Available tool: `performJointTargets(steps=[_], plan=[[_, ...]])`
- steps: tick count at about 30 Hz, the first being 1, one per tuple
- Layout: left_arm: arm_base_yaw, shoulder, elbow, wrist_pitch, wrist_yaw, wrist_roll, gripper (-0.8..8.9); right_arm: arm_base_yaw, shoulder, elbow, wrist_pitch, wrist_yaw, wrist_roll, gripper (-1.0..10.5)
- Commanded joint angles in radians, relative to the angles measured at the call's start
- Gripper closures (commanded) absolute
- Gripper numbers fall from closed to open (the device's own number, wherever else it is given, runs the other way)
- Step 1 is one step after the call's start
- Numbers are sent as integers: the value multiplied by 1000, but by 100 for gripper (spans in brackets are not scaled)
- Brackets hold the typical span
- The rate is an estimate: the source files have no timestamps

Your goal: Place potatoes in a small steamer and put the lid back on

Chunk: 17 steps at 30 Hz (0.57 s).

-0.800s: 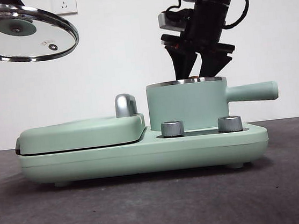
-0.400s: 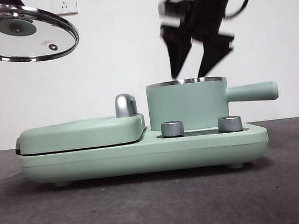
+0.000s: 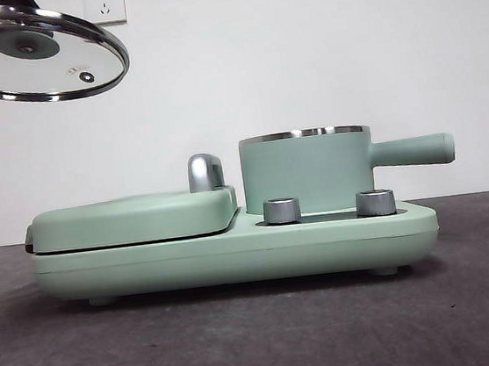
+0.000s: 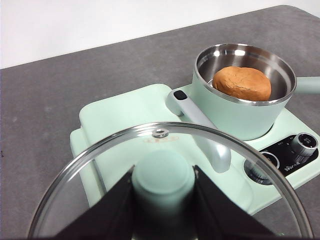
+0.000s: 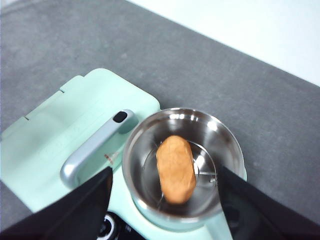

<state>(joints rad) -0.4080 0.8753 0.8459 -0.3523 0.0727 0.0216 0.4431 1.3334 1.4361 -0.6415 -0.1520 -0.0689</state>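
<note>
Overhead, the right gripper [image 5: 162, 200] hangs empty, jaws wide, above the potato [image 5: 175, 168]; left gripper [image 4: 163, 200] clamps the lid [image 4: 165, 150].

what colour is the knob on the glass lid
Mint green, like the pot; the knob shows best in the left wrist view.

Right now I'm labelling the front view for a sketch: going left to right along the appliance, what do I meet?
Closed griddle plate → its silver handle → small steamer → the steamer's side handle.
</note>
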Motion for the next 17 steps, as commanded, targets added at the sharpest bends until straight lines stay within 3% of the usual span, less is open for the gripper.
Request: performJointTargets(steps=[1,17], plan=[[-3,-2,15,31,-2,-8,804,6,-76,-105,50,9,30,632],[-10,12,15,66,10,-16,804,19,-555,-700,239,22,43,662]])
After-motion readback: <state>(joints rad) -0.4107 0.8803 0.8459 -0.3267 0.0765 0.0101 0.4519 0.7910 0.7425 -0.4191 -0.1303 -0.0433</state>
